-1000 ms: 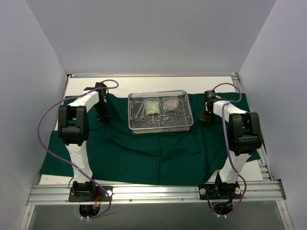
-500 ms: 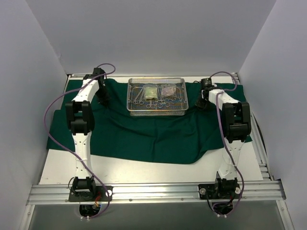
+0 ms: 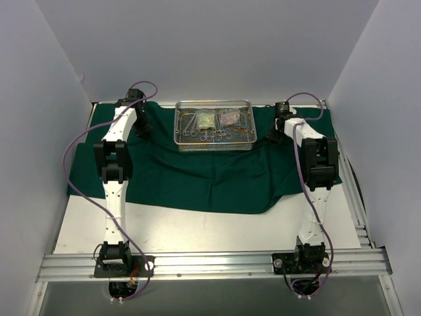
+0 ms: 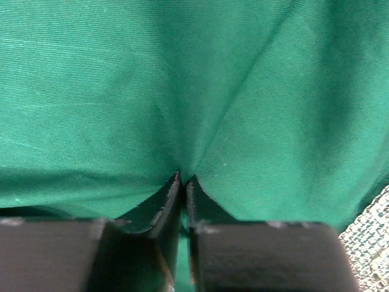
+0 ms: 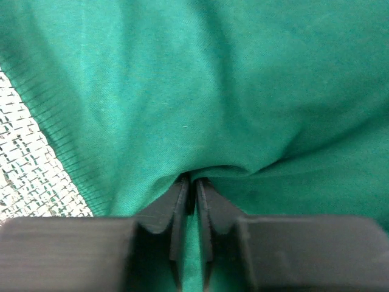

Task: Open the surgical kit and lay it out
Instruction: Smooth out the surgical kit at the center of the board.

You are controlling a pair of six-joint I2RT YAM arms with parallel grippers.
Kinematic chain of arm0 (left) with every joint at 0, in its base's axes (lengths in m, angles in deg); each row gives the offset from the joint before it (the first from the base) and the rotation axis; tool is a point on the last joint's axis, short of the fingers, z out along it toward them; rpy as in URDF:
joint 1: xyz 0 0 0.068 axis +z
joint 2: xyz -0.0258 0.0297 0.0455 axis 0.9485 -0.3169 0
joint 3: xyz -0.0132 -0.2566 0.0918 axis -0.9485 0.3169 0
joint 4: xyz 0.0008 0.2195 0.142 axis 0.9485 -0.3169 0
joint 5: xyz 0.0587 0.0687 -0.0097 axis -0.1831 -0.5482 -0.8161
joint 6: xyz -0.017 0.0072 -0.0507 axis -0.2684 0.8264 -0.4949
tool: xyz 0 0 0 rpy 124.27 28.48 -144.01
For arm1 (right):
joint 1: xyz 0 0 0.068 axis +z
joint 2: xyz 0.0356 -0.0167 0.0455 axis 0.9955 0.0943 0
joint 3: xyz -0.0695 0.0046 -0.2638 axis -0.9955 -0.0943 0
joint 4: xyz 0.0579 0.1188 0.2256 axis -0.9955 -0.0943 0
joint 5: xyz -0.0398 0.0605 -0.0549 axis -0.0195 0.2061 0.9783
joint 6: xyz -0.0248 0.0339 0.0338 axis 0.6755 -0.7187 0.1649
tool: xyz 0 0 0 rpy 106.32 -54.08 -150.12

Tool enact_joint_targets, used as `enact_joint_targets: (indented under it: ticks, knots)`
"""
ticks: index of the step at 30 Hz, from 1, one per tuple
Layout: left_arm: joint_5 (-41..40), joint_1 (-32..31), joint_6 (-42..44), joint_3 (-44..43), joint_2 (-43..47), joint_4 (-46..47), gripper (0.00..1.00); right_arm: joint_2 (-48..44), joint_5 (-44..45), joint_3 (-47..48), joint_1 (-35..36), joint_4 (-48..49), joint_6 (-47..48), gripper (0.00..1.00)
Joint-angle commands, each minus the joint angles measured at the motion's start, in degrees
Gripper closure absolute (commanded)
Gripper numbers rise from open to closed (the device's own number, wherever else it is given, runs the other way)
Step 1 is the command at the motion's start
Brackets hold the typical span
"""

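The dark green cloth wrap [image 3: 210, 178] lies spread across the back half of the table. On it sits the silver wire-mesh tray [image 3: 176, 126], which holds small steel clamps [image 3: 193, 129] and two clear pouches [image 3: 206, 120]. My left gripper [image 3: 143, 126] is left of the tray. In the left wrist view it [image 4: 183, 177] pinches a raised fold of cloth [image 4: 200, 91]. My right gripper [image 3: 275, 134] is right of the tray. In the right wrist view it [image 5: 194, 180] is shut on a puckered fold of cloth [image 5: 243, 109].
White tabletop [image 3: 197, 230] shows between the cloth's near edge and the aluminium rail [image 3: 210, 263] that carries the arm bases. Grey walls close in the back and both sides. Tray mesh shows at the edge of each wrist view, in the left [image 4: 372, 243] and in the right [image 5: 30, 176].
Both arms have stretched toward the back wall, dragging the cloth and the tray away from the near edge. More bare white table shows in front.
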Motion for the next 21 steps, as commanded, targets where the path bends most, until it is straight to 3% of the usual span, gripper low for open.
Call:
enact_joint_targets:
  ticks: [1,3,6,9,10,12,21]
  knots:
    - [-3.6,1.4,-0.9,1.4,0.1,-0.4,0.78,3.4,1.9,-1.2,-1.1,-4.8,1.4,0.91]
    - [-3.8,1.7,-1.3,4.1,3.1,-0.6,0.62,1.3,1.8,-1.2,-1.1,-5.5,2.0,0.78]
    - [-4.4,2.0,-1.7,8.0,8.6,-1.2,0.49,-2.9,3.4,-1.8,-1.1,-6.9,2.2,0.63]
    - [-4.4,2.1,-1.3,10.4,14.9,-1.2,0.27,-8.1,4.7,-3.1,-1.1,-7.7,2.3,0.51]
    - [-4.8,2.0,-1.3,11.0,16.7,-1.3,0.15,-9.5,5.4,-3.7,-1.1,-7.8,2.3,0.48]
    - [-5.2,2.0,-1.3,13.1,22.1,-0.5,0.04,-14.1,6.9,-6.9,-1.2,-7.5,1.6,0.41]
    - [-3.1,2.0,-4.9,43.3,43.6,10.9,0.03,-31.3,4.3,-25.7,-6.9,-1.3,-5.5,0.37]
